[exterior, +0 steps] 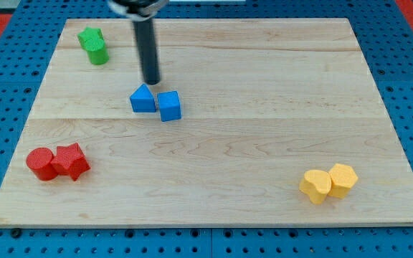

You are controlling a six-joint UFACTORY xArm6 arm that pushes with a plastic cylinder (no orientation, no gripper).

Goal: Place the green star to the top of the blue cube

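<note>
The green star (89, 36) lies at the board's top left, touching a green cylinder (97, 52) just below it. The blue cube (169, 105) sits left of the board's middle, touching a blue triangular block (143, 99) on its left. My tip (151, 81) stands just above the two blue blocks, closest to the triangular one, with a small gap. It is well to the right of and below the green star.
A red cylinder (41, 163) and a red block (72, 160) sit together at the bottom left. Two yellow blocks (315, 186) (343, 179) sit together at the bottom right. The wooden board (264, 86) rests on a blue pegboard.
</note>
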